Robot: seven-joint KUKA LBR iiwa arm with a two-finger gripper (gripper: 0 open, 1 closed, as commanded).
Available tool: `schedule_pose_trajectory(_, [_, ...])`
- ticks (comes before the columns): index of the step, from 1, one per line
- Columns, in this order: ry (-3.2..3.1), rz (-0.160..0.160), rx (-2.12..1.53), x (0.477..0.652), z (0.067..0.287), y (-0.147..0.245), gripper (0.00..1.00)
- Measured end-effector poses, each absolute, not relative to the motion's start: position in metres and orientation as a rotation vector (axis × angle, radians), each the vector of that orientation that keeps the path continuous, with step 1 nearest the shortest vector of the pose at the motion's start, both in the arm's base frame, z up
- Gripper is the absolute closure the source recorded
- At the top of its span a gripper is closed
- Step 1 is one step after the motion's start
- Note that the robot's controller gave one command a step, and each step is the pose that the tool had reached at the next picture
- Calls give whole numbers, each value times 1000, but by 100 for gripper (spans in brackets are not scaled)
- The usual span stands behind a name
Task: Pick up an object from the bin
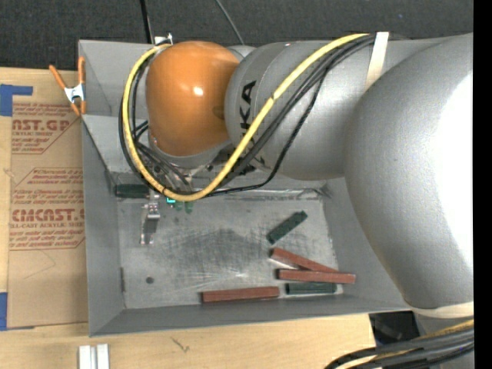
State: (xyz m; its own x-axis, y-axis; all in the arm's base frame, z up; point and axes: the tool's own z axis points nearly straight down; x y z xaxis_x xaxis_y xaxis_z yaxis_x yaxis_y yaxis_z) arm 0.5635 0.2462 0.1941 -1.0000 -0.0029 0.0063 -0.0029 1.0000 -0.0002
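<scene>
A: What lies in the bin (104, 283)?
B: Bars, grouped near right. The long brown bar (241, 293) runs left-to-right along the near wall; a dark green bar (287, 226) slants farther back.
A: And the pincer (151, 220)?
B: Far left, well apart from them. Open or closed, I cannot tell.

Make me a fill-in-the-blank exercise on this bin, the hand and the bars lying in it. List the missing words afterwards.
1. In the camera view, the hand hangs over the ____ side of the bin.
2. The long bar lying along the bin's near wall is reddish-____.
3. The tilted bar nearest the floor's middle is dark ____.

Missing words: left; brown; green.
</scene>
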Motion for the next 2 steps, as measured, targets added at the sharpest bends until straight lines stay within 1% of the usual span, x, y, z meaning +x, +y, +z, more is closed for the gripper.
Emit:
schedule_pose_trajectory(1, [-3140,-1,3,565,198,246,0])
schedule_pose_trajectory(2, [-3142,-1,98,576,213,233,0])
